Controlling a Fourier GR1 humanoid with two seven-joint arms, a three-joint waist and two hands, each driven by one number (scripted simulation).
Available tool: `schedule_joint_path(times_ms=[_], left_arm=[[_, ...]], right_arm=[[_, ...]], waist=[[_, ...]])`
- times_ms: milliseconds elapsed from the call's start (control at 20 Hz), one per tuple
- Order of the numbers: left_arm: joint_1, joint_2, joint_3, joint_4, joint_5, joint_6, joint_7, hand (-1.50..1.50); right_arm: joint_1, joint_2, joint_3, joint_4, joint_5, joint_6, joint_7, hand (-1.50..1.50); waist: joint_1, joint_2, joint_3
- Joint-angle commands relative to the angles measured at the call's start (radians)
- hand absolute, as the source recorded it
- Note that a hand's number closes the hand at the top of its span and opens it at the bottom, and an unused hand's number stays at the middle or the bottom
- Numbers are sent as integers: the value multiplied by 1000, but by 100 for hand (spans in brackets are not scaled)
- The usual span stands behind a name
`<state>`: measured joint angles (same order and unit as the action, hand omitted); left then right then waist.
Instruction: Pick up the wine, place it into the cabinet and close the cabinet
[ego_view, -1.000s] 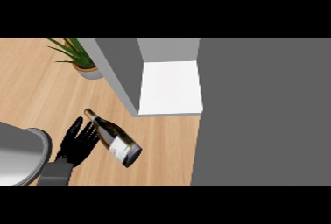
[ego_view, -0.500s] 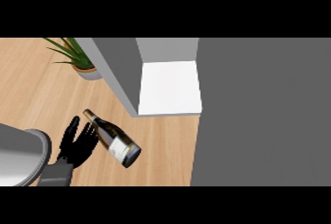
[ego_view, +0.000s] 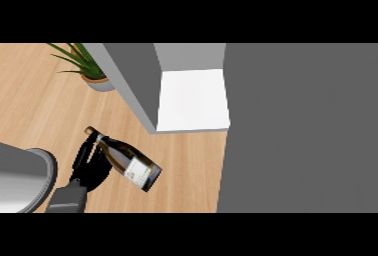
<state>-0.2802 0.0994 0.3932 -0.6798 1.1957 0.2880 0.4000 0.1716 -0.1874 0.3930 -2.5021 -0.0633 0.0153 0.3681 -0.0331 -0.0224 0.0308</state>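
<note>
A wine bottle lies on the wooden counter with a black hand beside it.

The wine bottle (ego_view: 127, 165) lies on its side, slanted, with its neck toward the far left and its white label near the fat end. The left hand (ego_view: 90, 165) lies right against the bottle's left side, its fingers (ego_view: 85, 150) curling around the bottle. The open cabinet (ego_view: 190, 99) stands just past the bottle, with a white floor inside and a grey wall on its left. A green plant in a pot (ego_view: 92, 70) stands at the counter's (ego_view: 37, 110) far edge, left of the cabinet. A big grey round thing (ego_view: 22, 177) shows at the left edge.
</note>
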Motion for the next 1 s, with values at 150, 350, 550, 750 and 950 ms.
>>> schedule_joint_path(times_ms=[150, 350, 550, 750, 950], left_arm=[[-41, -94, -125, 58, 80, 44, -60, 150], [-51, -94, -190, 23, 97, 85, -88, 150], [-76, -95, -235, 9, 134, 103, -180, 150], [-20, 21, -320, -159, -111, -147, -409, 150], [-31, 180, -414, -293, -323, -301, -638, 150]], right_arm=[[23, -2, 7, -143, -54, -8, 66, -150], [45, -21, 4, -166, -41, 3, 67, -150], [44, -26, -37, -195, -81, -7, 102, -150], [14, 3, -19, -105, -37, -20, 52, -150], [13, 16, -19, -40, -20, -26, 30, -150]], waist=[[-8, 19, -33], [-10, 15, -32], [0, 18, -32], [13, 0, -29], [37, -21, -24]])
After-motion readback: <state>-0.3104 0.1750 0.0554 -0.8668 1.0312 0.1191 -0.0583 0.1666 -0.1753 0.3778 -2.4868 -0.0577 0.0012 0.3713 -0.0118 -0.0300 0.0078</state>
